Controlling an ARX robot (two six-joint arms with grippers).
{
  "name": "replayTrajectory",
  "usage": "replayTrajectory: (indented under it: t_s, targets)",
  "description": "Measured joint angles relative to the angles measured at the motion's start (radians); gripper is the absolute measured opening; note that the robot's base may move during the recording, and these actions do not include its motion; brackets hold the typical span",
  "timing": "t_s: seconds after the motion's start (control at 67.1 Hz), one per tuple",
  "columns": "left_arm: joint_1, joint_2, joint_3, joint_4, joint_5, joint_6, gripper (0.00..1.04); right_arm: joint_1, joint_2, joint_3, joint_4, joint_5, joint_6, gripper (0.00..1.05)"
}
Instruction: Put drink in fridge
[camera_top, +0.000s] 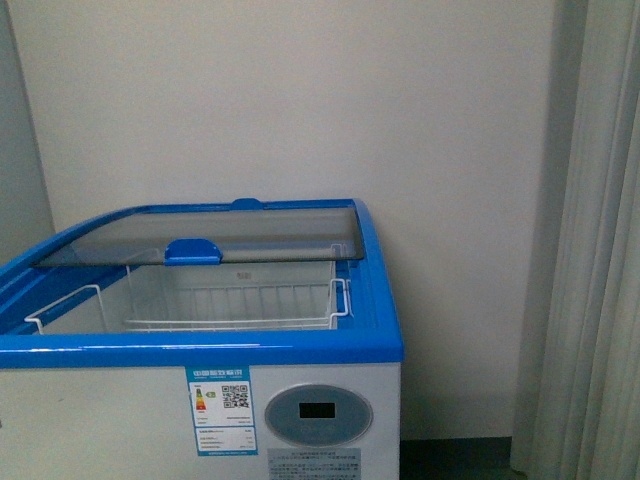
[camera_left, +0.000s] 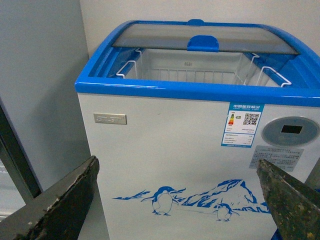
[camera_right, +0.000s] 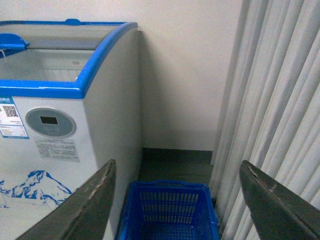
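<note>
You face the glossy white fridge (camera_top: 130, 420) against a matte wall (camera_top: 300, 100); pleated curtain (camera_top: 600, 240) at 3 o'clock. Left hand (camera_left: 180, 200) and right hand (camera_right: 175, 200) both gape wide, empty.

fridge (camera_top: 200, 345) cut off at left and bottom edges in front view; label text (camera_top: 222, 411) too small to read; wire basket (camera_top: 190, 300) floor mostly hidden by front rim; blue basket (camera_right: 169, 210) cut at bottom edge, contents not visible; left gripper (camera_left: 175, 200) and right gripper (camera_right: 175, 200) show finger ends only
</note>
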Motion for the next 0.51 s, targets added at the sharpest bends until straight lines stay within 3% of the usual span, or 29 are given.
replayTrajectory:
  t_s: [0.104,0.507]
  targets:
    - [0.0,0.0,0.0,0.0,0.0,0.0,0.97,0.0,0.0,0.0,0.0,0.0,0.001,0.99]
    - [0.0,0.0,0.0,0.0,0.0,0.0,0.97,0.0,0.0,0.0,0.0,0.0,0.001,0.97]
